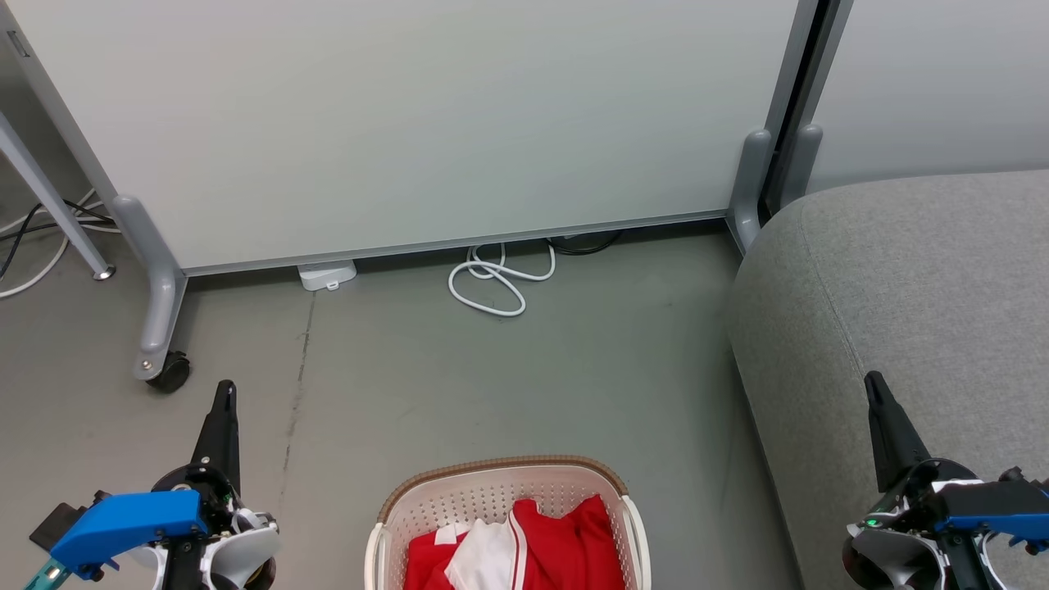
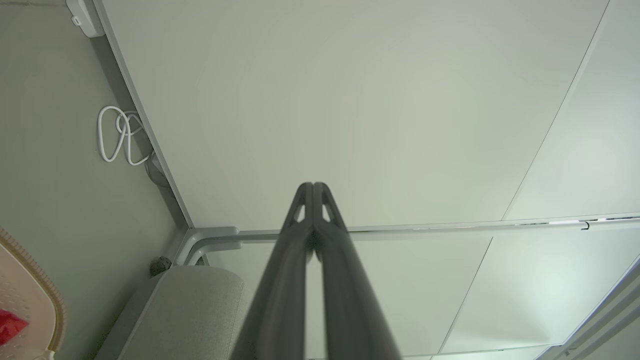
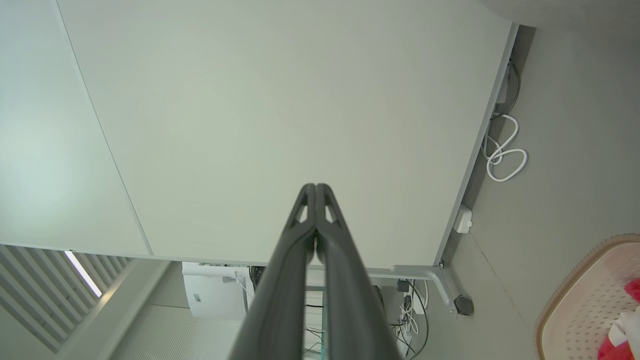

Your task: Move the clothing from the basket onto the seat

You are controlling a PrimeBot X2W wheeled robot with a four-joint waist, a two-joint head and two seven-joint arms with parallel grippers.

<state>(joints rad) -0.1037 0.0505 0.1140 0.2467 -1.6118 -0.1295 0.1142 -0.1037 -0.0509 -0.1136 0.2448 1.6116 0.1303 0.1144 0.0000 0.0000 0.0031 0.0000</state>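
Pressed together at the tips, with a gap nearer the root, the two long dark fingers of the left claw [image 1: 225,388] are clenched on nothing, and the right claw [image 1: 874,379] is clamped the same way, also with nothing in it. Between them, at the bottom edge of the head view, stands the oval cream-white plastic laundry basket [image 1: 500,467], well apart from both claws and nearer the robot than either set of fingertips. Its walls are pierced with rows of small holes, its rim has a brown woven look, and smooth white handles curve down each side. Inside it lies the bright red fabric clothing [image 1: 574,541], soft and rumpled, with a white panel and thin white trim stripes; neither claw touches it. To the robot's right, the grey fabric-upholstered seat [image 1: 918,270] has a coarse, even weave, a stitched seam and rounded edges, and the right claw shows against its front part. The basket rests on the smooth grey floor [image 1: 508,385], just beside the seat. Farther off, a white cable [image 1: 494,285] lies in loose loops at the foot of a pale matte partition panel [image 1: 410,123], whose grey metal leg ends in a black caster [image 1: 170,373].
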